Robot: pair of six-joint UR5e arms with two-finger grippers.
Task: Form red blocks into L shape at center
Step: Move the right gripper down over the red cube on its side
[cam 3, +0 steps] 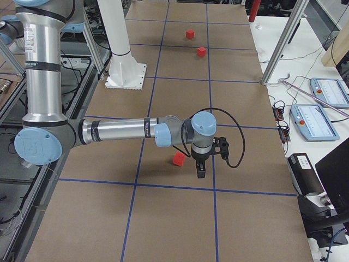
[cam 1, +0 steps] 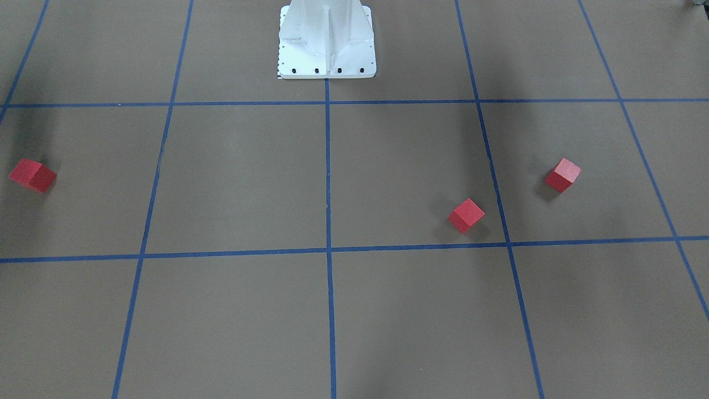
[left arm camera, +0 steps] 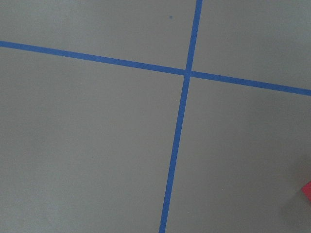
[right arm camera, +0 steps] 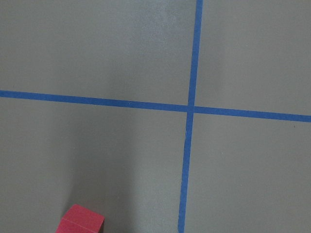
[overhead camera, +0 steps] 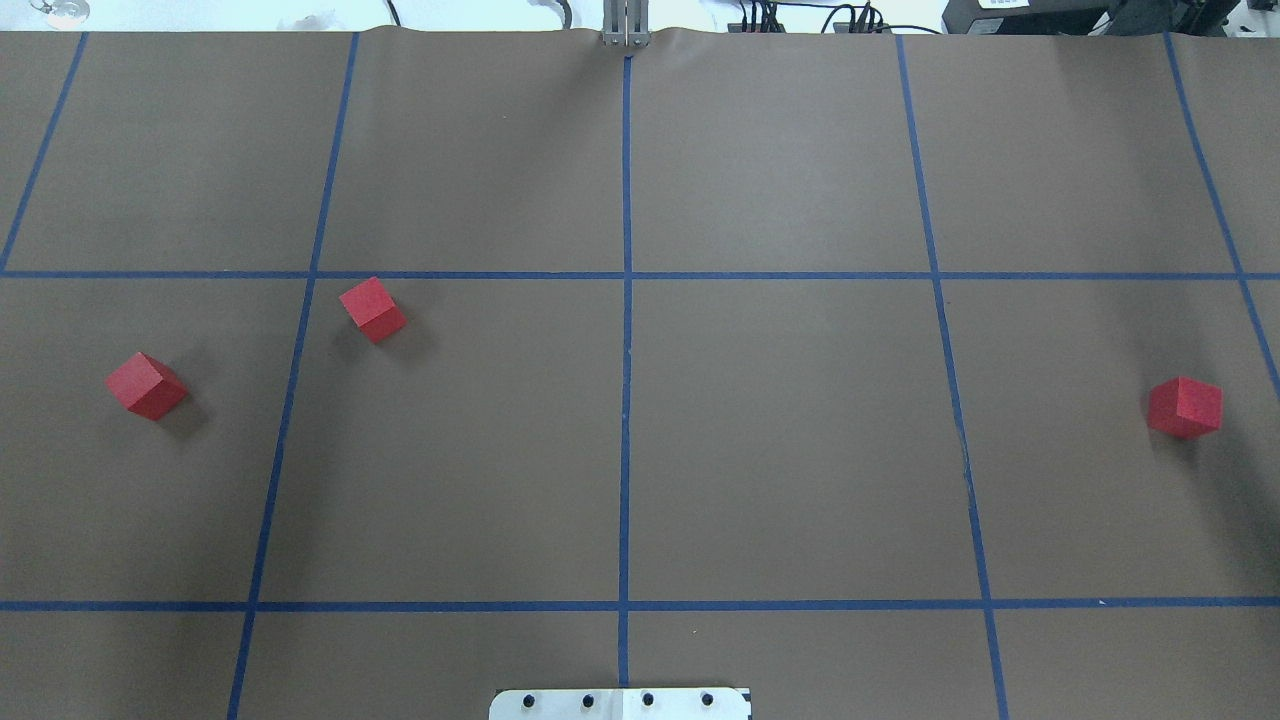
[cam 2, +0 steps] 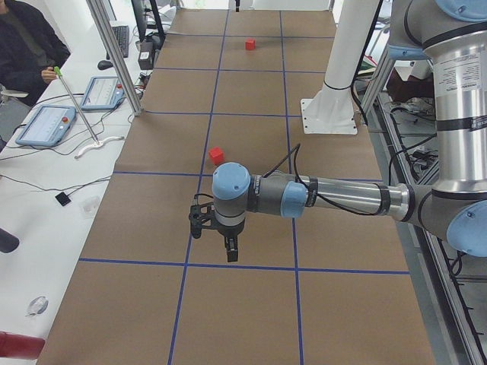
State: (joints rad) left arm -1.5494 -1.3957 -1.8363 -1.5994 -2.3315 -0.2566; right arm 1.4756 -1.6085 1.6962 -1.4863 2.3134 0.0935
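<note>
a brown matte counter crossed by blue tape grid lines carries three small matte red cubes, none of them at the center tape line. seen from overhead, the first red block sits at the far left. the second red block lies just right of the left grid line, near the first but apart from it. the third red block rests alone at the far right. the left gripper hangs over the counter near a tape crossing, and the right gripper hangs near the third block. i cannot tell whether either gripper is spread or pressed together. a white metal robot base stands on the middle line at the near edge.
</note>
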